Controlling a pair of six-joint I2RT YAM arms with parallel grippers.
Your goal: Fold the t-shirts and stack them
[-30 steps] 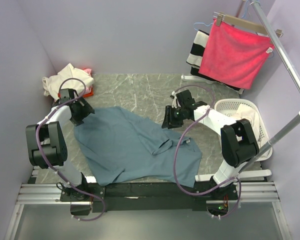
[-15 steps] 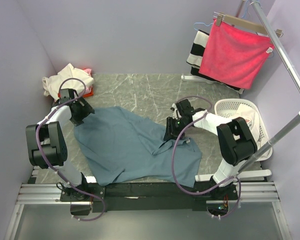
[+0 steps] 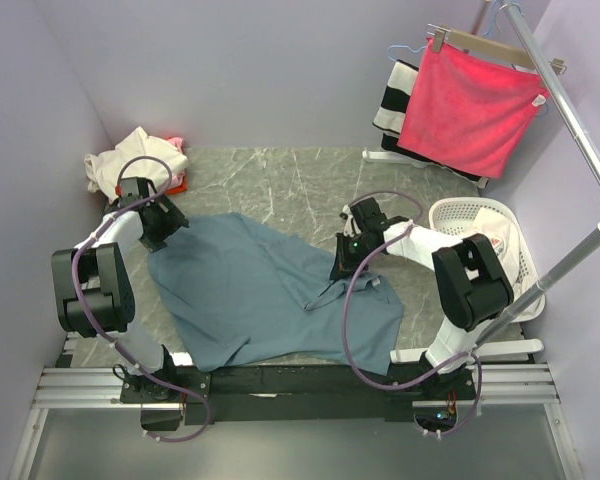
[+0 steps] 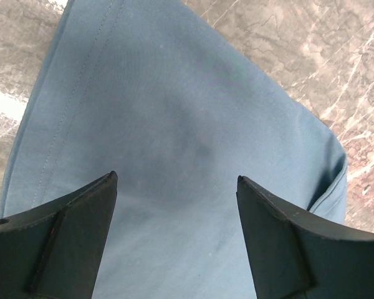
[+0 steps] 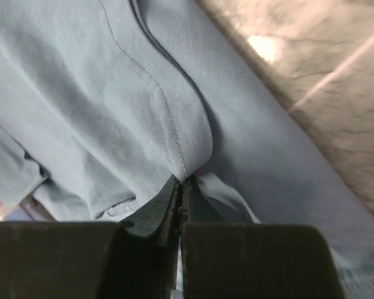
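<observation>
A dusty blue-grey t-shirt (image 3: 265, 295) lies spread and rumpled across the marble table (image 3: 280, 180). My right gripper (image 3: 343, 267) is down at its right side, shut on a raised fold of the blue cloth along a stitched seam (image 5: 168, 131); the jaws (image 5: 182, 182) meet with cloth pinched between them. My left gripper (image 3: 170, 224) hovers open over the shirt's far left corner, blue cloth (image 4: 174, 106) showing between its spread fingers (image 4: 176, 180) with nothing held. A cream t-shirt (image 3: 130, 160) with a pink/red one (image 3: 177, 184) under it is bunched at the back left corner.
A white laundry basket (image 3: 477, 213) with pale cloth (image 3: 498, 236) inside stands at the right. Behind it, a bright pink-red towel (image 3: 470, 105) and a striped cloth (image 3: 394, 100) hang from a rack whose pole (image 3: 572, 115) runs along the right. Walls close in on the left and back.
My right gripper came down and nearer onto the blue shirt and shut on a fold of it. The left gripper stayed where it was, open.
</observation>
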